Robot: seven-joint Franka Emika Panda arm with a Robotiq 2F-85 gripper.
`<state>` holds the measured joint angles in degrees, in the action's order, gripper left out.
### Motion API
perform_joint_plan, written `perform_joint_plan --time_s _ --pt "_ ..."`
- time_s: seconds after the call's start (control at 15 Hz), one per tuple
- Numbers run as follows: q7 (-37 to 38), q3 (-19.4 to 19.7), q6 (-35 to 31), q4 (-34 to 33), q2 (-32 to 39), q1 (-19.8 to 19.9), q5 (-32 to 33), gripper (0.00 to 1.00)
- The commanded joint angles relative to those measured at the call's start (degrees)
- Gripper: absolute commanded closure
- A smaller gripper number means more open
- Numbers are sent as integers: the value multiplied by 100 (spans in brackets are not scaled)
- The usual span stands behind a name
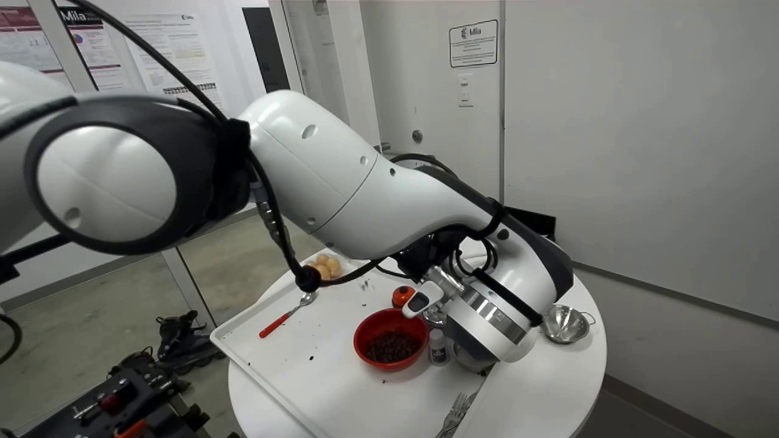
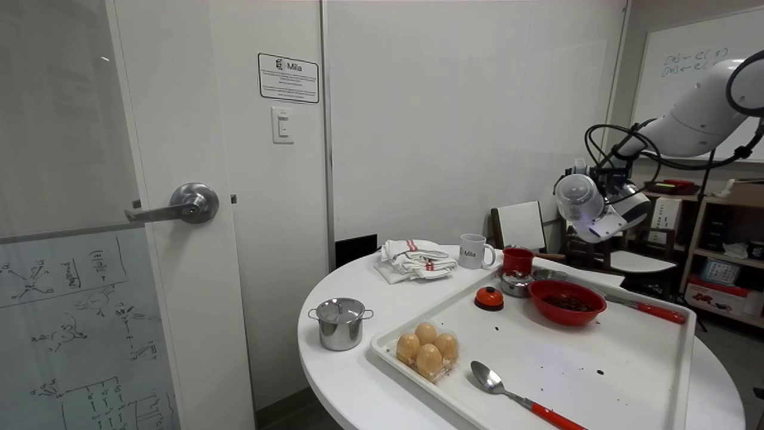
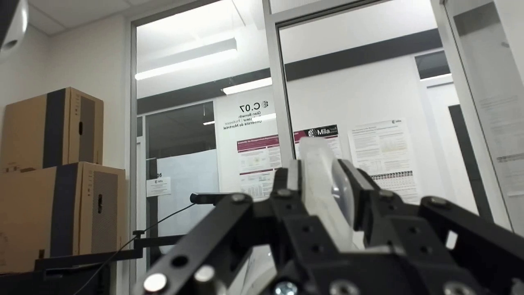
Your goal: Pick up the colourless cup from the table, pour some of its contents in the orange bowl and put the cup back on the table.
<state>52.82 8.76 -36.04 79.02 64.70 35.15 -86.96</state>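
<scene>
My gripper [image 3: 322, 174] is shut on the whitish see-through plastic of the colourless cup [image 3: 321, 189]. In an exterior view the cup [image 2: 578, 197] shows as a pale round shape, raised well above the table [image 2: 325, 382]. It hides much of the fingers there. I cannot tell its exact tilt or what is inside it. The orange bowl, more red in colour [image 1: 389, 321], stands on the tray and holds many small dark pieces. In an exterior view the bowl [image 2: 561, 316] appears lower in the picture than the cup. The forearm hides the jaws in an exterior view.
A white tray [image 1: 274, 395] fills much of the table. On it are eggs [image 2: 427, 352], a red-handled spoon [image 2: 507, 394], an orange bell [image 2: 489, 297] and a small bottle [image 1: 438, 348]. A metal pot [image 2: 340, 328], folded towels [image 2: 418, 261] and a white mug [image 2: 471, 252] stand beside it.
</scene>
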Motion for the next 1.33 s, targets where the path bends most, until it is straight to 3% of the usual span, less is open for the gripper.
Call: perform_joint_plan --time_s 0.0,0.4,0.8,1.27 --pt "262 -90 206 -225 243 45 -304 92" --pt "-10 87 -87 -80 98 -195 -174 92" --pt "-777 693 -1013 417 -637 -1127 819 92" --pt "-1553 1015 -2546 1760 -2182 -2450 2211 92"
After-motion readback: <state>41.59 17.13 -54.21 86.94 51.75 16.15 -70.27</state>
